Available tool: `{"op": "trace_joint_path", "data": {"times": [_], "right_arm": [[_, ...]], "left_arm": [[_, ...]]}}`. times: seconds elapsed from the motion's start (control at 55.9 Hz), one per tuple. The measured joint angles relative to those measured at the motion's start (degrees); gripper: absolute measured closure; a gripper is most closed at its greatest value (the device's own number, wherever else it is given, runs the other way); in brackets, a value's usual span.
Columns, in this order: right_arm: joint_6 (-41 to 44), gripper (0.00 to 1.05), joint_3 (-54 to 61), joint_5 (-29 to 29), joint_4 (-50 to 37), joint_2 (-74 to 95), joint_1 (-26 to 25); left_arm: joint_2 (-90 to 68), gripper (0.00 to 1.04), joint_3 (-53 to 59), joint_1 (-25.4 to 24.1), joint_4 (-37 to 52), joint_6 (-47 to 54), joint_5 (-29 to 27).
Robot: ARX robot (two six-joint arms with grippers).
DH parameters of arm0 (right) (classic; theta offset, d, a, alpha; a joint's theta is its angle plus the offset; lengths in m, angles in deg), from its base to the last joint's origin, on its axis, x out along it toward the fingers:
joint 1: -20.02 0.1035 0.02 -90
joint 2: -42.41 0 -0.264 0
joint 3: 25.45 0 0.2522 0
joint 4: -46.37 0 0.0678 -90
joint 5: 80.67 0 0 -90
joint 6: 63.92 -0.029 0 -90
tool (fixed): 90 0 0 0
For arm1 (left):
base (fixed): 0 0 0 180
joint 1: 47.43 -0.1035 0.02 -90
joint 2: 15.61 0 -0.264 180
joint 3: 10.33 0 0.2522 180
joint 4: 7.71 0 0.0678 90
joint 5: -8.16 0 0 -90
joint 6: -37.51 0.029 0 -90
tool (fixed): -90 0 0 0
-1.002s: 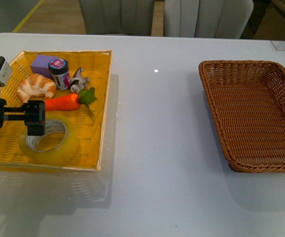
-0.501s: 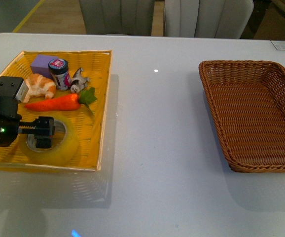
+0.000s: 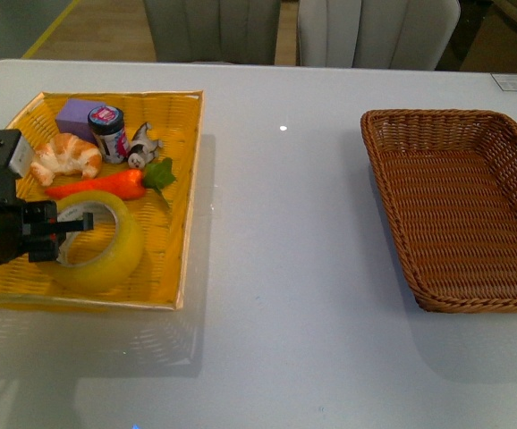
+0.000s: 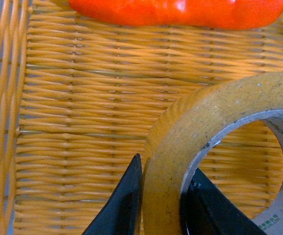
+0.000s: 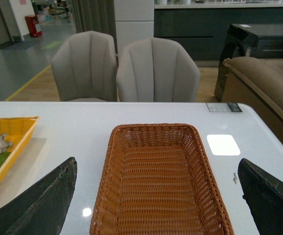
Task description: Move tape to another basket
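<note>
The tape [image 3: 106, 241], a wide yellowish roll with a white printed core, is tilted up in the bright yellow woven tray [image 3: 173, 179] at the left. My left gripper [image 3: 57, 234] is shut on its wall, one finger inside the core and one outside; the left wrist view shows the tape [image 4: 190, 127] pinched between the dark fingers [image 4: 124, 200]. The dark brown wicker basket [image 3: 393, 192] sits empty at the right and shows in the right wrist view [image 5: 109, 186]. My right gripper [image 5: 156, 196] is open on the near side of the brown basket, out of the front view.
The yellow tray also holds an orange carrot [image 3: 102, 186], a croissant [image 3: 66, 156], a small jar [image 3: 108, 134], a purple block [image 3: 75, 114] and a small grey figure [image 3: 142, 147]. Chairs [image 5: 124, 68] stand beyond the white table [image 3: 285, 223].
My left gripper has come down, closed on the tape's wall and tipped the roll up off the tray floor. The brown basket has not moved.
</note>
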Motion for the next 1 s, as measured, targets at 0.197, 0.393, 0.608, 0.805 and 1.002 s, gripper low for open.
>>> {"op": "trace_joint_path", "data": {"times": [0.197,0.393,0.608,0.805,1.002], "right_arm": [[0.00,0.09,0.00,0.00,0.00,0.00,0.00],[0.00,0.09,0.00,0.00,0.00,0.00,0.00],[0.00,0.09,0.00,0.00,0.00,0.00,0.00],[0.00,0.09,0.00,0.00,0.00,0.00,0.00],[0.02,0.09,0.00,0.00,0.00,0.00,0.00]], "left_arm": [[11.04,0.89,2.14,0.31,-2.97,-2.69,1.92],[21.79,0.89,2.29,5.55,-8.44,-6.19,1.84],[27.21,0.89,-1.22,17.75,-13.84,-10.84,-0.13],[27.47,0.89,-6.99,29.00,-16.98,-14.73,-2.21],[26.80,0.89,-11.04,34.64,-18.49,-18.21,-2.60]]}}
